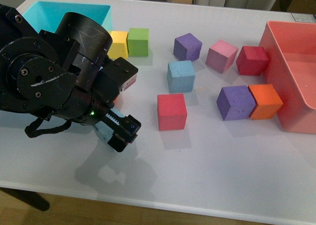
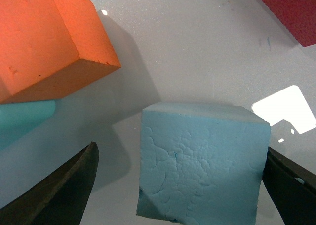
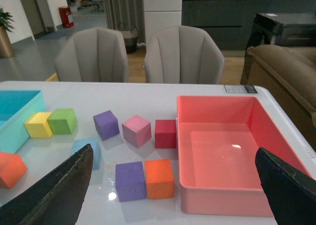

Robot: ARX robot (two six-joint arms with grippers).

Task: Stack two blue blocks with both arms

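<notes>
One blue block (image 2: 202,160) sits on the table between the fingers (image 2: 64,190) of my open left gripper (image 2: 181,148), with a gap on one side. In the front view the left arm covers most of that block (image 1: 100,131), and the left gripper (image 1: 114,131) hangs low at the table's left. The other blue block (image 1: 180,76) stands free near the middle, also in the right wrist view (image 3: 88,153). My right gripper (image 3: 173,153) is open and empty, well above the table, and is outside the front view.
A red block (image 1: 172,111) lies beside the left gripper. Purple (image 1: 235,102), orange (image 1: 265,101), pink (image 1: 221,55), dark red (image 1: 252,60), yellow (image 1: 118,43) and green (image 1: 138,41) blocks surround it. A pink bin (image 1: 296,76) is right, a turquoise bin (image 1: 69,15) back left. Another orange block (image 2: 49,42) is close.
</notes>
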